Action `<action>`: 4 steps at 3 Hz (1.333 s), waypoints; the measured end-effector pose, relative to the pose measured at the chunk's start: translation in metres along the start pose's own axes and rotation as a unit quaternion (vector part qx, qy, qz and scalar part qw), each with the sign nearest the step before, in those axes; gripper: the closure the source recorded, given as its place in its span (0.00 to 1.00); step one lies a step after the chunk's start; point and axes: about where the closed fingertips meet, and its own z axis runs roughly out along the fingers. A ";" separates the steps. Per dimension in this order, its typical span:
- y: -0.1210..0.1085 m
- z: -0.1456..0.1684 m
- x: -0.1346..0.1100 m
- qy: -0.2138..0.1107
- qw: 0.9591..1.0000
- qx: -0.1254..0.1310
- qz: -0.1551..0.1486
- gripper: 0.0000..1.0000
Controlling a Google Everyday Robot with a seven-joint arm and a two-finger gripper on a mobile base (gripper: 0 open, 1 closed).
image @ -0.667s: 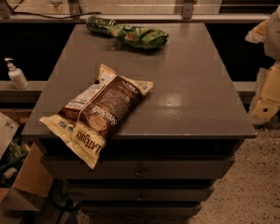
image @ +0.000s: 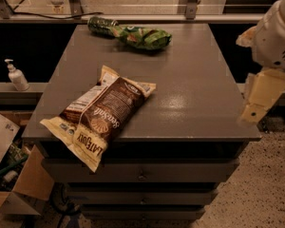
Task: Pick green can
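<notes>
The green can (image: 99,25) lies on its side at the far left of the grey table (image: 194,94), its end touching the crinkled bright green chip bag (image: 143,36) to its right. A large brown snack bag (image: 100,116) lies at the front left, hanging over the table's edge. My gripper (image: 257,101), pale yellow below the white arm (image: 275,32), hangs off the table's right edge, far from the can and holding nothing that I can see.
Drawers (image: 141,175) sit under the tabletop. A white pump bottle (image: 16,76) stands on a ledge to the left. Cardboard boxes (image: 14,179) lie on the floor at the lower left. A rail and posts run behind the table.
The arm has shifted a little left towards the table's right edge. The can and both bags have not moved.
</notes>
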 end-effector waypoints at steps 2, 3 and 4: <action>-0.027 0.027 -0.077 -0.092 0.995 0.016 -0.034 0.00; -0.027 0.027 -0.077 -0.092 0.995 0.016 -0.034 0.00; -0.030 0.027 -0.077 -0.103 0.994 0.020 -0.029 0.00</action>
